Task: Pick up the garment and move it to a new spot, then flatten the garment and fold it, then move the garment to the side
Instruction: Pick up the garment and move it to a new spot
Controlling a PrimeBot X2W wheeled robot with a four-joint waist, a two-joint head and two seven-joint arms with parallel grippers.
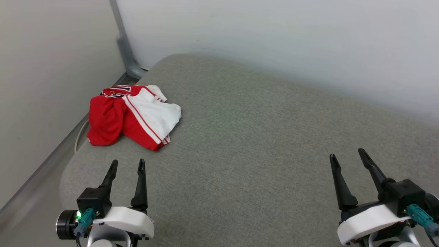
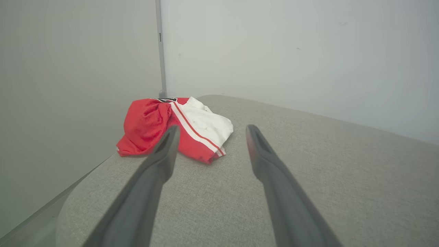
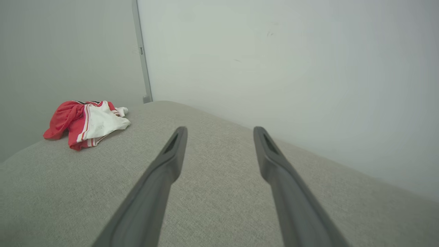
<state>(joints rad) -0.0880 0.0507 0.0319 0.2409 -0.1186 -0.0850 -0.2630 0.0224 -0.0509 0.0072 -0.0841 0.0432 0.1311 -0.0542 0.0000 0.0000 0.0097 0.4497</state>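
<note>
At 10 o'clock, garment [image 1: 133,115] is bunched by cushion [image 1: 257,137] edge. L gripper [image 1: 128,161] & R gripper [image 1: 346,153] are held wide, empty. Risk: garment gets nudged overboard w/ low approach.

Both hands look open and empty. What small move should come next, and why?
Probably reach the left hand forward toward the garment: it lies crumpled and untouched near the left edge of the cushion, just ahead of that open hand, while the right hand is far across.
</note>
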